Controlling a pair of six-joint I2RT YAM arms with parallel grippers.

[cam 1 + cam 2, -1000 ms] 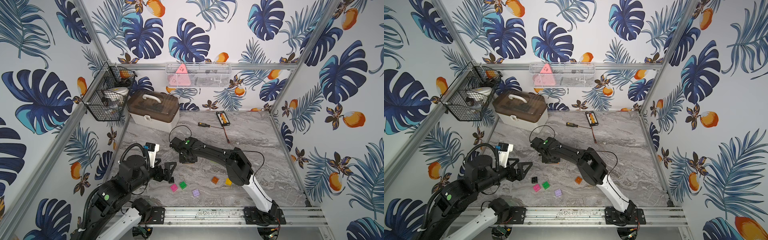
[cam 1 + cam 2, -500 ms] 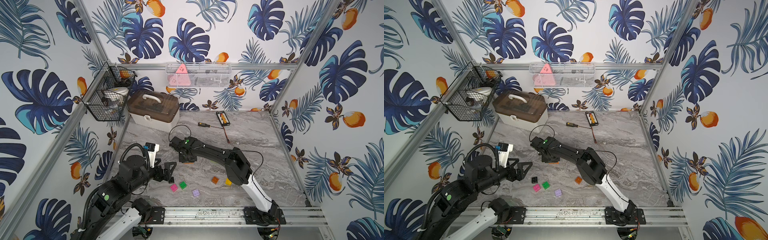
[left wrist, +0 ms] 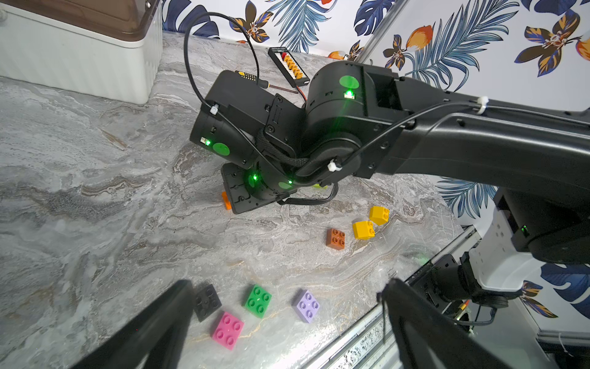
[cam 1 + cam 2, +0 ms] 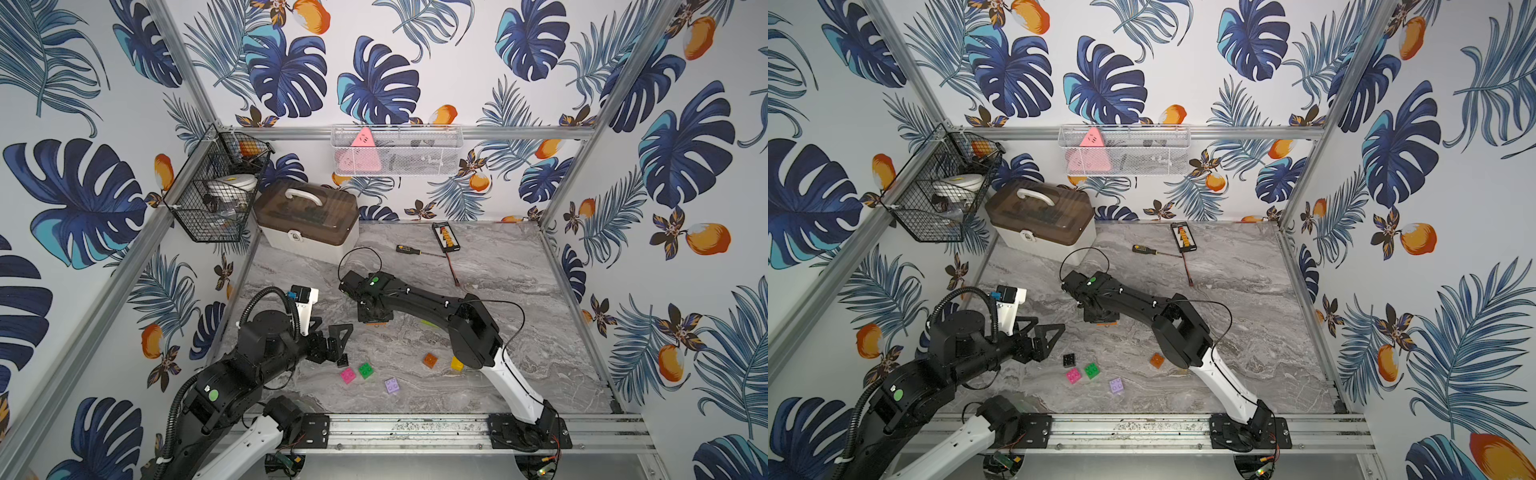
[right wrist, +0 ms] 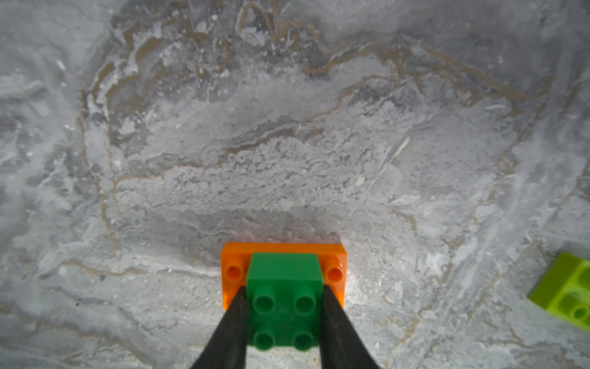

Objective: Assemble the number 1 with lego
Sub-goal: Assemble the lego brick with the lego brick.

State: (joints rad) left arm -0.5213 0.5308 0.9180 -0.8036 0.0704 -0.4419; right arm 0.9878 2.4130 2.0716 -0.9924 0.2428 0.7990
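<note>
Top views, starting far left: got the left gripper (image 4: 330, 334) spread wide and released, high over the bench (image 4: 519, 291) near its front edge. Left wrist view puts one finger (image 3: 166, 313) just beside the black brick (image 3: 207, 302); not touching, well above it. Next along, the pink brick (image 3: 227, 330) almost corner to corner with the black one, then the loose green brick (image 3: 258, 300) near both, all three studs-up and flat on the bench.

Further back and slightly right, got the right gripper (image 4: 375, 319) pointing down at the bench, clenched on the held green brick (image 5: 284, 306). Dead clear in the right wrist view: black fingers (image 5: 233, 319) pressed against two opposite sides of it. Holding it on top of the long orange brick (image 5: 281, 250), itself flat on the bench, one orange stud poking out each side. Can't say whether pushed fully home.

Back in the front row, the lilac brick (image 4: 392, 385), a bit apart from the loose green one and nearest the front edge. Then the lime brick (image 4: 428, 322) peeking out from under the right arm (image 4: 424, 301), near the orange one but not touching. Lastly the brown brick (image 4: 430, 360) and, just right of it, two yellow bricks (image 3: 363, 230) close together.
</note>
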